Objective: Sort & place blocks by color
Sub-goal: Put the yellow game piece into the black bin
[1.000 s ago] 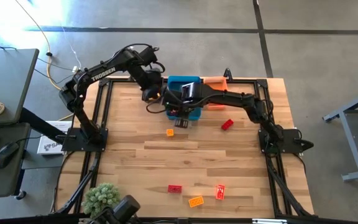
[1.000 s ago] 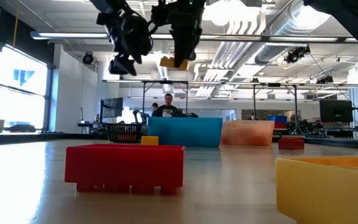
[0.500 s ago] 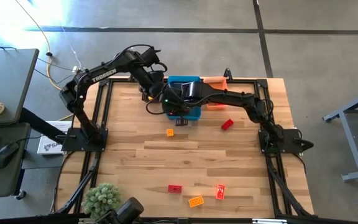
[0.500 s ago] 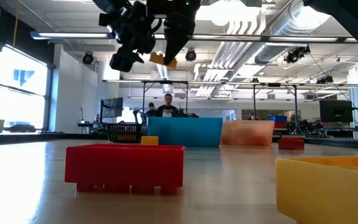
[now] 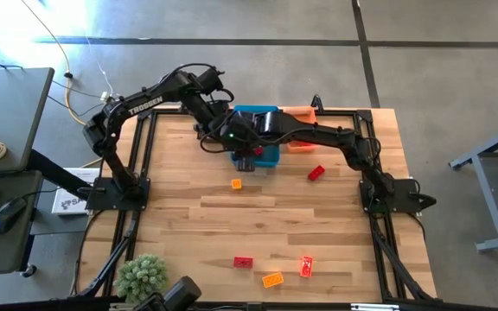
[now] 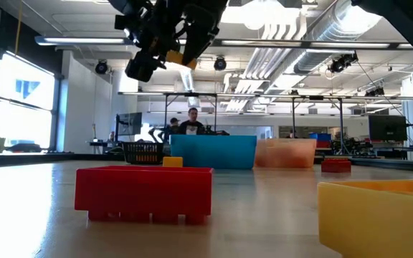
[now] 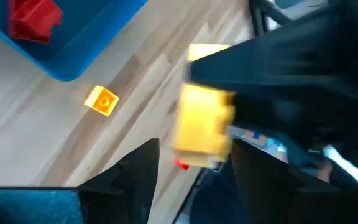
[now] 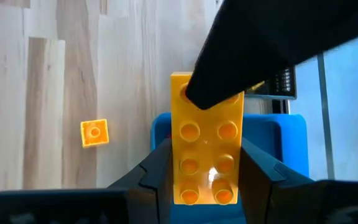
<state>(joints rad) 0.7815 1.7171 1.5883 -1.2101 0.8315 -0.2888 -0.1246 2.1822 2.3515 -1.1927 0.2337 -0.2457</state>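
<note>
I am holding a yellow block (image 8: 206,149) in the right gripper (image 8: 205,180), fingers clamped on its two long sides, well above the table near the blue bin (image 5: 266,154). The left gripper (image 7: 191,171) is standing open and empty, just beside the block — its fingers are straddling the air below the block's lower end, not touching it as far as I can tell.

Key relation: the block's long axis is running straight out from the right gripper's fingers, and the free end is pointing toward the left gripper, which is reaching in over it. Looks to me like a handover is being set up; the right arm is the one closing the gap, along that long axis.

Room for moving: the two wrists are crowding each other over the bin's near-left corner in the high view, so clearance between the arms is the tight spot. The table toward the front is lying mostly open — a small orange block (image 5: 236,184) just in front of the bin, a red block (image 5: 316,173) to the right, three more blocks (image 5: 271,279) near the front edge. A red block (image 7: 33,17) is already sitting in the blue bin.
</note>
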